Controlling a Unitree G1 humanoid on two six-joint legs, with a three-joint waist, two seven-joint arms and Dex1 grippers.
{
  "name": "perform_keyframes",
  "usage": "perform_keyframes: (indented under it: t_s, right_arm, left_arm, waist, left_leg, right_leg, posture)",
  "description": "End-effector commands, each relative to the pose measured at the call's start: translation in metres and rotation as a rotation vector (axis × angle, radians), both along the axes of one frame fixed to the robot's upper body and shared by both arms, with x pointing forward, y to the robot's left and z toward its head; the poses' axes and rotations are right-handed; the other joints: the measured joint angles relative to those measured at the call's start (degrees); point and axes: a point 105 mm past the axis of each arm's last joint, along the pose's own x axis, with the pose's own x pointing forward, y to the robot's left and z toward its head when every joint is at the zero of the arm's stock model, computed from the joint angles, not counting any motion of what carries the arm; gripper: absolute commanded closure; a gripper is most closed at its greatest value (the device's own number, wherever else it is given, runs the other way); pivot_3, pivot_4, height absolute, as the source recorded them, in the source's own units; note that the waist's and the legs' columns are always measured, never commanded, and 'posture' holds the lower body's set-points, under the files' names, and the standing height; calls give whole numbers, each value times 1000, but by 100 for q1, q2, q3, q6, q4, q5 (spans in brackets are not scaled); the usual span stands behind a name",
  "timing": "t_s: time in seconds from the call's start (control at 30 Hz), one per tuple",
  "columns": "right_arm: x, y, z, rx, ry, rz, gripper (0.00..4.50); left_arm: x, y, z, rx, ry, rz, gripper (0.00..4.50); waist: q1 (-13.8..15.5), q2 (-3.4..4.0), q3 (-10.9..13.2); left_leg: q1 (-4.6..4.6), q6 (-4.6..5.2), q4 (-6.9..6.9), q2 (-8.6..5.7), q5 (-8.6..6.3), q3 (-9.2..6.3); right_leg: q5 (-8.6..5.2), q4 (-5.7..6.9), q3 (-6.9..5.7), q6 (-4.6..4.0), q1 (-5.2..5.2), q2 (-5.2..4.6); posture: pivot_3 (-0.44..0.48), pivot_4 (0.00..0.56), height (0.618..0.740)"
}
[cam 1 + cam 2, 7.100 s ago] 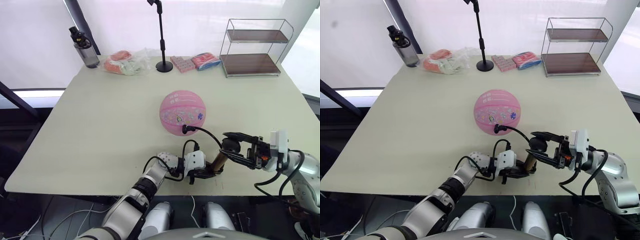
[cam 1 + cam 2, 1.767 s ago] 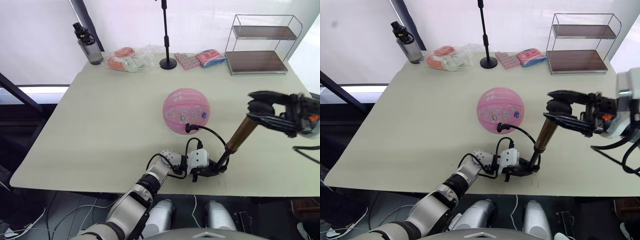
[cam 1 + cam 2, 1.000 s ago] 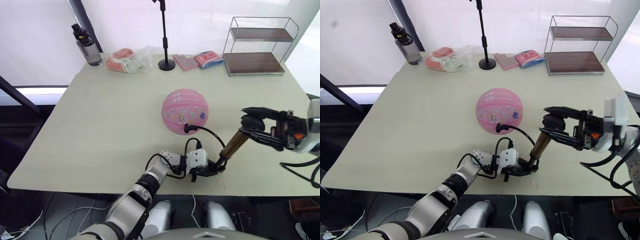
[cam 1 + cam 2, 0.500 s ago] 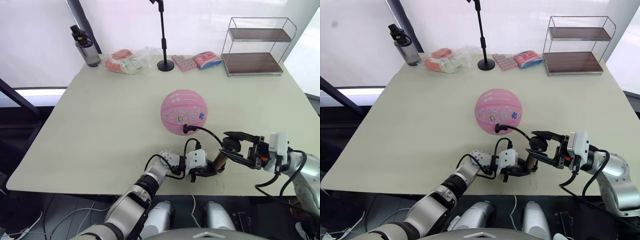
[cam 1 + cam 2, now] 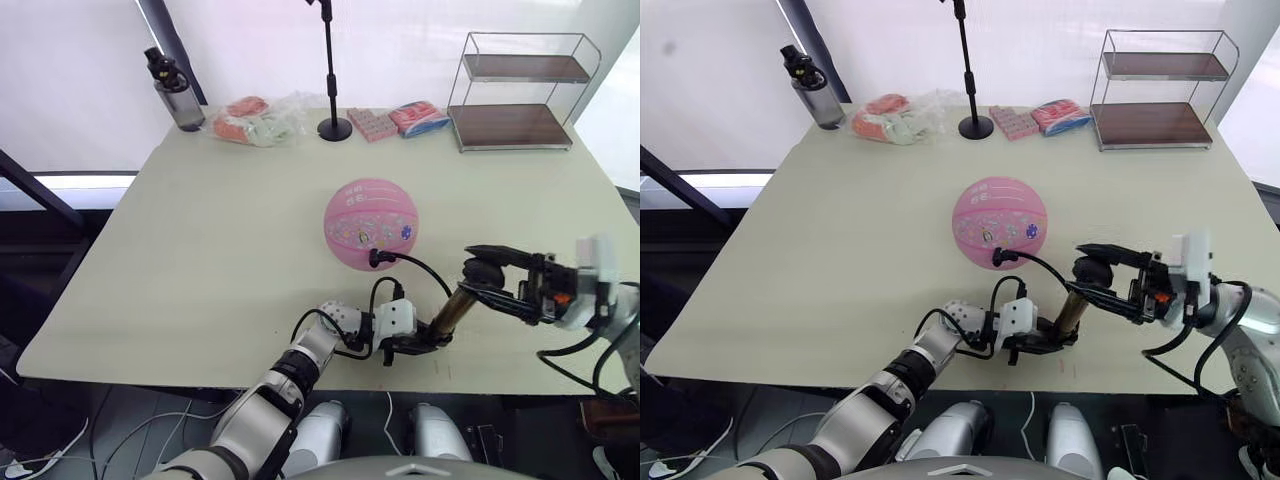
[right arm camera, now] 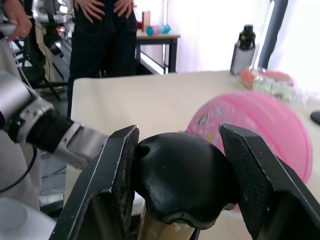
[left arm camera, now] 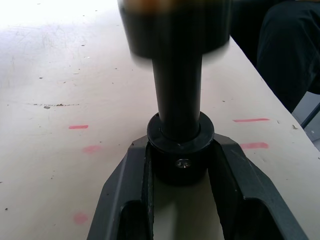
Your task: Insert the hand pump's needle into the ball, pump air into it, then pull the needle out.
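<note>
Two grippers on one tool: the left gripper (image 5: pixel 412 346) pins the black base cap of the hand pump (image 5: pixel 447 314) at the near edge of the table (image 5: pixel 200 240), its fingers (image 7: pixel 131 200) closed either side of the cap; the right gripper (image 5: pixel 487 276) clasps the black T-handle (image 6: pixel 182 177) between its pads; half a second ago the handle sat lower and nearer the base, with little of the bronze barrel showing, and it now stands a little higher, so I judge a fresh upstroke begun after a completed downstroke, the pumping step under way and the withdrawal not yet due; long axis of the pump runs from the pinned base up, close to upright, handle end uppermost; the hose (image 5: pixel 420 268) loops from the base to the ball (image 5: pixel 371 224), which rests mid-table just beyond the pump; the needle (image 5: pixel 374 258) fitting sits against the near face of the ball, the pin itself too small to make out; ball apart from both grippers.
</note>
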Motion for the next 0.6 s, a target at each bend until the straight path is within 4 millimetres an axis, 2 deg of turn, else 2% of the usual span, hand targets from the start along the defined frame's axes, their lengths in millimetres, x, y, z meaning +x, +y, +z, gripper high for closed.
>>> perform_keyframes:
  t_s: [0.03,0.2,0.37,0.5,0.6]
  right_arm:
    - [-10,-3,49,58,-117,42,2397]
    - [-12,-10,79,80,-153,45,2397]
    - [-13,-11,98,62,-180,49,2397]
    - [-14,-11,102,50,-180,55,2397]
    - [-12,-8,90,16,-161,48,2397]
  left_arm:
    - [-17,11,-30,102,88,-10,3412]
    - [-17,10,-30,100,90,-11,3412]
    - [-16,11,-30,101,87,-11,3412]
    - [-16,11,-30,104,85,-12,3412]
    - [-16,11,-30,103,86,-13,3412]
  waist:
    - [-1,3,11]
    - [31,10,27]
    - [47,12,33]
    - [76,11,36]
    - [98,12,35]
  left_leg:
    - [0,0,1,0,0,1]
    - [-3,1,0,0,0,-5]
    - [-9,1,2,-4,0,2]
    - [-20,1,3,-3,1,0]
    - [-35,0,4,-3,2,0]
  right_leg:
    - [0,0,0,0,0,-1]
    - [0,0,-8,0,0,-4]
    - [1,-1,-5,1,-6,-11]
    - [1,1,-6,0,-17,-11]
    - [2,1,-6,0,-32,-11]
  posture:
    - [0,150,736]
    - [0,150,736]
    - [0,150,736]
    - [0,150,736]
    - [0,150,736]
